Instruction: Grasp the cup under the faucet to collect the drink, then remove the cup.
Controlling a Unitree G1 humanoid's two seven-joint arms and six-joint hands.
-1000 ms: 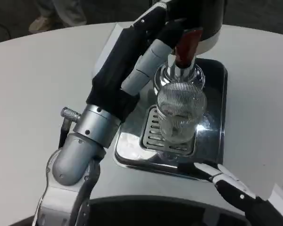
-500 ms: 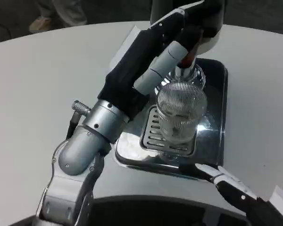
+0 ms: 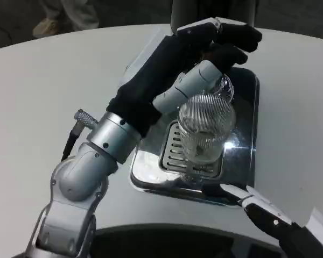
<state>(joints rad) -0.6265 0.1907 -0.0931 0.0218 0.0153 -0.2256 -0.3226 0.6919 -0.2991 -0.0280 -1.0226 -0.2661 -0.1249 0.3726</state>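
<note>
A clear ribbed glass cup [image 3: 205,130] stands upright on the slotted grate [image 3: 174,152] of a chrome drip tray [image 3: 148,173], right under the faucet [image 3: 224,85]. My left hand [image 3: 207,45] lies over the faucet's top and hides its handle, black fingers [image 3: 238,36] reaching right. The white thumb [image 3: 189,89] runs down beside the cup's rim. Whether this hand grips the handle is hidden. My right hand [image 3: 265,214] sits low at the tray's front right corner, fingers straight and holding nothing, apart from the cup.
The dark dispenser body [image 3: 184,9] rises behind the tray at the top edge. White table [image 3: 37,91] spreads wide to the left and right. My left forearm [image 3: 110,142] crosses the tray's left side. A person's shoes [image 3: 59,19] show beyond the table.
My left hand has moved down and to the right; the hand now covers the red-brown faucet handle that showed before. The cup has stayed put. My right hand has barely shifted.
</note>
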